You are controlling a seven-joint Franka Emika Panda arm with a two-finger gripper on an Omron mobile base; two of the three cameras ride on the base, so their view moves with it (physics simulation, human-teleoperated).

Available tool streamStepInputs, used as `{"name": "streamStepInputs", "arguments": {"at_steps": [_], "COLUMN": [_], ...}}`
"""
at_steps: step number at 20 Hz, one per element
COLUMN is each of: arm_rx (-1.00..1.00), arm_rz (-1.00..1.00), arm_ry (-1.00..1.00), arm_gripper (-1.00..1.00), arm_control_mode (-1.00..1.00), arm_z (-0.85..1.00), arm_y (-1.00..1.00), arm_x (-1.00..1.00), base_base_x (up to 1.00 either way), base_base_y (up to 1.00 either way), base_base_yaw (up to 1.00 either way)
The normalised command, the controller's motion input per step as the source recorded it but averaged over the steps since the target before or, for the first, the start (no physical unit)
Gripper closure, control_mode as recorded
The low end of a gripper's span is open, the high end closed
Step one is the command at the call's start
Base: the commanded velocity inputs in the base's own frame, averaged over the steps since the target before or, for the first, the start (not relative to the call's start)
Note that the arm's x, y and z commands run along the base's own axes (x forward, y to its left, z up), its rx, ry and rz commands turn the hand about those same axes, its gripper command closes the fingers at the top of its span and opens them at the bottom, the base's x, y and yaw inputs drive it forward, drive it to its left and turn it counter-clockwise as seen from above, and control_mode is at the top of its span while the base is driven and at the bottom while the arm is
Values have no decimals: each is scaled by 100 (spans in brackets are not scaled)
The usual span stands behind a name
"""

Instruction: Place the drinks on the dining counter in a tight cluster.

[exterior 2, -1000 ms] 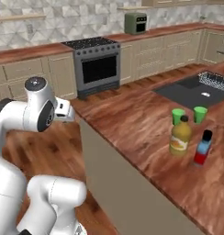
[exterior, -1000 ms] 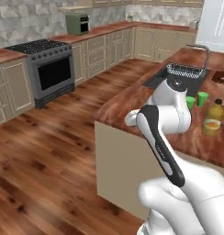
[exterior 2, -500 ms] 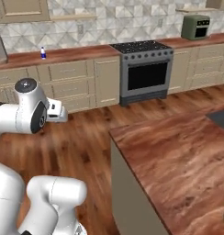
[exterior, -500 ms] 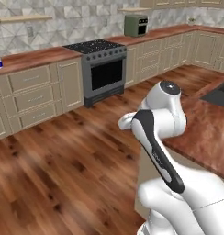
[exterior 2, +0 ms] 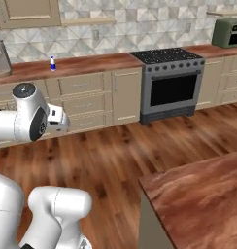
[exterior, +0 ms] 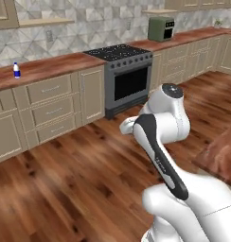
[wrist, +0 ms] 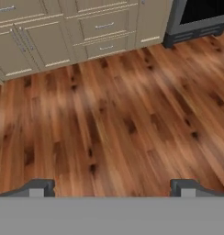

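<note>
White bottle [exterior: 16,70]: tiny, white body with a blue label and blue cap, standing upright on the wall counter [exterior: 51,67]; upper left of the left base view, and upper left of the right base view [exterior 2: 52,63] too. Too small to read the label.
Bottle's surroundings: it stands alone on the reddish-brown top, well apart from the stove [exterior: 126,78], with the tiled backsplash behind it.
Dining counter [exterior 2: 203,194]: glossy reddish-brown wood-grain top with a beige side, corner showing at the lower right of the right base view; a sliver of it sits at the right edge of the left base view [exterior: 224,153].
Bottle versus dining counter: well apart, with open wood floor [wrist: 118,114] between them.
Gripper [wrist: 112,187]: two dark fingertips at the bottom of the hand view, spread wide apart, nothing between them, wood planks beneath.
Hand view, upper part: tan cabinet drawers [wrist: 102,34] along the top, the dark base of the stove at the upper right.
Arm [exterior: 160,137]: white with a dark band, folded in the centre and lower right of the left base view; at the left edge of the right base view.
Toaster oven [exterior: 161,29]: green, on the wall counter to the right of the stove, upper right of the left base view.
</note>
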Motion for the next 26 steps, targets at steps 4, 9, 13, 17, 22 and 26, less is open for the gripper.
{"name": "streamStepInputs", "arguments": {"at_steps": [4, 9, 13, 17, 22, 26], "arm_rx": [0, 0, 0, 0, 0, 0], "arm_rz": [0, 0, 0, 0, 0, 0], "arm_ry": [0, 0, 0, 0, 0, 0], "arm_gripper": [-100, -100, -100, -100, -100, -100], "arm_control_mode": [100, 100, 100, 100, 100, 100], "arm_z": [0, 0, 0, 0, 0, 0], "arm_y": [0, 0, 0, 0, 0, 0], "arm_x": [0, 0, 0, 0, 0, 0], "base_base_x": [100, 100, 100, 100, 100, 100], "base_base_y": [13, 7, 0, -6, -28, -56], "base_base_yaw": [15, 27, 46, 47, 41, 20]}}
